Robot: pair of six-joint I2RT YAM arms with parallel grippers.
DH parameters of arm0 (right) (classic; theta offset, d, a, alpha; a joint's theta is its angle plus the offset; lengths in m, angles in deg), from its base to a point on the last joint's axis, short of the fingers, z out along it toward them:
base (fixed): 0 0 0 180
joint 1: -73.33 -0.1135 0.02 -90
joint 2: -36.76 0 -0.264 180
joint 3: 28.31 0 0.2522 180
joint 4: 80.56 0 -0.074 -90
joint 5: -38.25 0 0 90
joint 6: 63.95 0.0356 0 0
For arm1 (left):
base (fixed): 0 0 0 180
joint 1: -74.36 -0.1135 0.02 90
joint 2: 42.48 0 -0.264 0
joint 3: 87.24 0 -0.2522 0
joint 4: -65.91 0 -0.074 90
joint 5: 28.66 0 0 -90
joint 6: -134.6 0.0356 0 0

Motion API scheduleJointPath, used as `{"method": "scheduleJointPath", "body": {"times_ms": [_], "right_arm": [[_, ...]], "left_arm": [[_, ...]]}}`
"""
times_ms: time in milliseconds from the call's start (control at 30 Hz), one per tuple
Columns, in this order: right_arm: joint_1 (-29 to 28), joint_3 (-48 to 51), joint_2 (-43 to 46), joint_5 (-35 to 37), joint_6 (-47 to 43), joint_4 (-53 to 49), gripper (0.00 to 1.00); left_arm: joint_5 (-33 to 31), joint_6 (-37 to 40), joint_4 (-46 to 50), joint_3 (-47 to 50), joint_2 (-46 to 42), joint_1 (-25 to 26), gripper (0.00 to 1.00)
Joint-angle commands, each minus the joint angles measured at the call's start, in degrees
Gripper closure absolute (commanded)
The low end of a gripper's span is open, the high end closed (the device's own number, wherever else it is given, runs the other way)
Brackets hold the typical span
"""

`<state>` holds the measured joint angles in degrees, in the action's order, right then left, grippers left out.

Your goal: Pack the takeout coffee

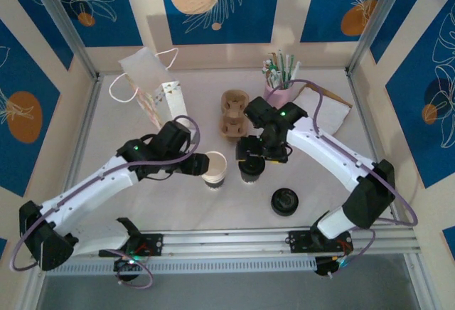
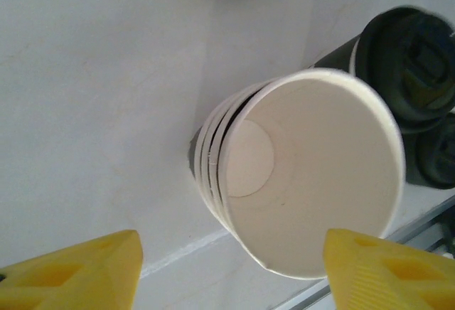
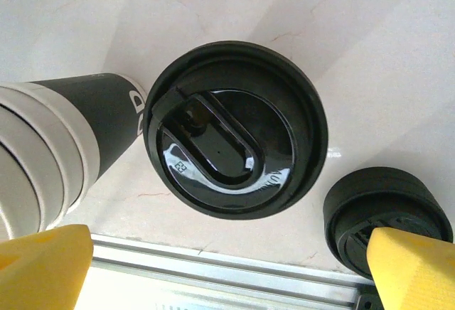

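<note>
At the back left of the table point(image 1: 213, 214) a white paper bag point(image 1: 146, 72) with loop handles sits tilted; its inside cannot be seen.

The left gripper point(image 1: 197, 164) point(image 2: 231, 253) is beside a stack of open paper cups point(image 1: 215, 169) point(image 2: 313, 175) point(image 3: 43, 153). Its yellow fingers point(image 2: 78, 267) are apart, one on each side of the stack's rim, with a clear gap on one side. Whether the other finger touches the rim I cannot tell. The top cup of the stack is empty, with a bare cream interior. The bottom cup has a dark band with a few white characters, too little of them showing to read.

Behind the stack lies a brown cardboard cup carrier point(image 1: 233, 114), its wells empty.

The takeout coffee point(image 1: 250, 171) point(image 2: 412, 61) point(image 3: 234, 146) stands upright on the table near the middle. It is just right of the stack, and its black lid is on. The lid carries small embossed marks, too fine to read. The right gripper point(image 1: 250, 159) point(image 3: 229, 242) hangs directly over it. Its yellow fingers point(image 3: 416, 267) are spread wide on either side of the cup, clear of it.

Right of the coffee and nearer the arm bases sits a short stack of black lids point(image 1: 284, 201) point(image 2: 434, 153) point(image 3: 384, 210).

At the back right, a pink cup point(image 1: 283, 95) holds a bunch of straws point(image 1: 281, 68). A flat brown-and-white paper bag point(image 1: 328, 114) lies just beside it.
</note>
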<state>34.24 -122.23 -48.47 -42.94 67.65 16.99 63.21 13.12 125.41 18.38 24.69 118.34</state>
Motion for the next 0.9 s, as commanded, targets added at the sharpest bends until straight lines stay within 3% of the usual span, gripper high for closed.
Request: {"method": "scheduleJointPath", "body": {"times_ms": [0,467,667,867], "right_arm": [[0.6,1.6,2.4,-0.3,0.6,0.0,0.01],[3.1,5.9,6.6,-2.1,-1.6,2.2,0.01],[4.2,7.9,8.3,-3.0,-2.5,3.0,0.01],[5.7,8.9,9.7,-3.7,-4.0,3.0,0.01]], "left_arm": [[-0.2,-0.6,3.4,-2.0,2.2,-0.5,0.39],[2.0,-3.1,1.2,-3.2,10.1,-0.4,0.64],[0.2,-3.5,3.3,-4.9,12.0,-0.3,0.81],[-2.9,-4.7,5.3,-5.7,9.8,-0.3,0.89]]}}
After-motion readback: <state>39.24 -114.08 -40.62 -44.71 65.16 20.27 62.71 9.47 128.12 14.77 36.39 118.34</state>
